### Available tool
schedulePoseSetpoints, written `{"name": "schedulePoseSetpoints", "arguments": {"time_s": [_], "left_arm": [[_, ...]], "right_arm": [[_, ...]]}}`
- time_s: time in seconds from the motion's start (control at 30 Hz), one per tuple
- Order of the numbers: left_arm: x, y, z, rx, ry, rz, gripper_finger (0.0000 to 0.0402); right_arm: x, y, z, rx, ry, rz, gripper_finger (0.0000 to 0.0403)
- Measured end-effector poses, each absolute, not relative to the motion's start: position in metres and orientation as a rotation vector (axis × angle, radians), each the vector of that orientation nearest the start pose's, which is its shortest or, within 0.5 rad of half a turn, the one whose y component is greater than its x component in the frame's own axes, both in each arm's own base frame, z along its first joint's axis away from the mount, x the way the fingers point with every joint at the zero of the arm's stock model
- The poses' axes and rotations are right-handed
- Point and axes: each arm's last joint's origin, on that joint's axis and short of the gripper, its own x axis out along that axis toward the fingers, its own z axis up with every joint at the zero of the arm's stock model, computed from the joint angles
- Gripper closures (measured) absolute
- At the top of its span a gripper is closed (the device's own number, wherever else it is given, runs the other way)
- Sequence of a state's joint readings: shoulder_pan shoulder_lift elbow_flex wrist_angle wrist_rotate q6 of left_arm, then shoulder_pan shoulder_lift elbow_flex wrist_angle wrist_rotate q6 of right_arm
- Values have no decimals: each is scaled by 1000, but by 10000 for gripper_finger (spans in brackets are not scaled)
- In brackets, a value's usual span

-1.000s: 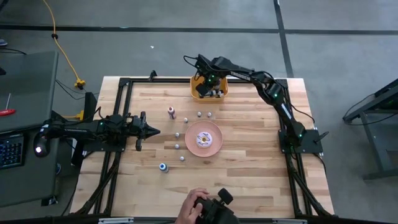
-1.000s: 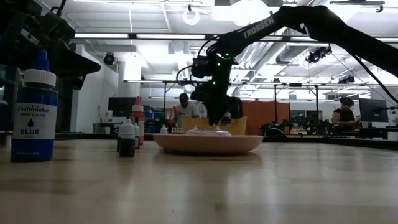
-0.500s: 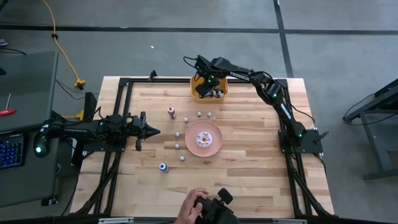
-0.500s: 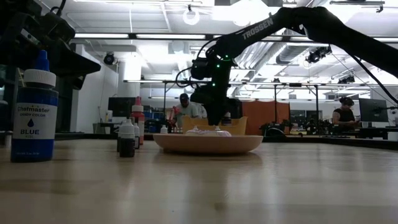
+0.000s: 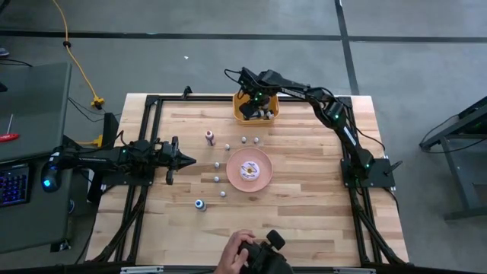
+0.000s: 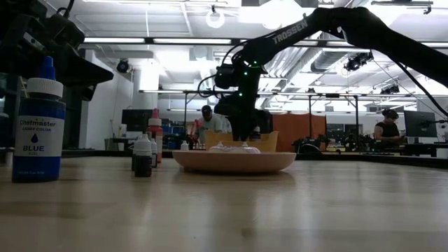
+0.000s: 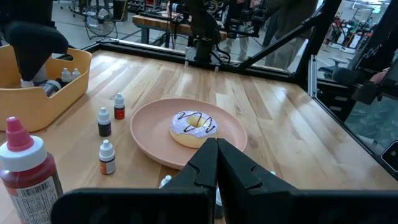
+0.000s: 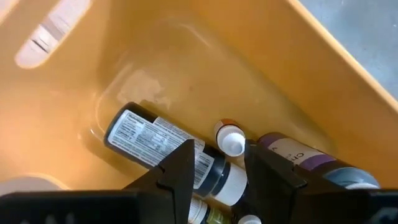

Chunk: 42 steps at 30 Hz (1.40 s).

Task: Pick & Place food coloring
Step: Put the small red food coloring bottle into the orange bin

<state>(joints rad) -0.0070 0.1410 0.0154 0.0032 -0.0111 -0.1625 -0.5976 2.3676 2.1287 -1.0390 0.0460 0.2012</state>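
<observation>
Several tiny food coloring bottles stand upright on the table around the pink plate (image 5: 249,169), along with a larger red-capped one (image 5: 210,138) and a larger blue-capped one (image 5: 199,204). More bottles lie on their sides in the orange bin (image 5: 275,106) at the far edge. My right gripper (image 8: 219,168) is open and reaches down into the bin. Its fingers stand just above a small white-capped bottle (image 8: 231,140) and a dark labelled one (image 8: 149,142). My left gripper (image 7: 216,158) is shut and waits at the table's left side (image 5: 192,160).
The plate with the doughnut (image 7: 194,126) sits mid-table, with small bottles (image 7: 104,122) between it and the bin (image 7: 43,93). A person's hand (image 5: 240,251) holds a dark object at the near edge. Black frame rails run along the table's sides.
</observation>
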Motion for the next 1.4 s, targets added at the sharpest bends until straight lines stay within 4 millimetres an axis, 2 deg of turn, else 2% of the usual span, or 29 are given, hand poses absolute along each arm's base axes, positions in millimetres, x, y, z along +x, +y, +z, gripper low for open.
{"name": "schedulePoseSetpoints", "arguments": {"time_s": [0.23, 0.4, 0.57, 1.07, 1.4], "left_arm": [[105, 0, 158, -161, 121, 14, 401], [105, 0, 158, -161, 121, 14, 401], [105, 0, 158, -161, 122, 14, 401], [105, 0, 158, -161, 121, 14, 401], [105, 0, 158, -161, 121, 14, 401]], "right_arm": [[407, -278, 212, 477, 1158, -661, 272], [414, -273, 231, 396, 1133, -614, 272], [420, -255, 258, 300, 1145, -527, 272], [398, -191, 320, 232, 1193, -377, 272], [387, -158, 327, 168, 1357, -208, 272]]}}
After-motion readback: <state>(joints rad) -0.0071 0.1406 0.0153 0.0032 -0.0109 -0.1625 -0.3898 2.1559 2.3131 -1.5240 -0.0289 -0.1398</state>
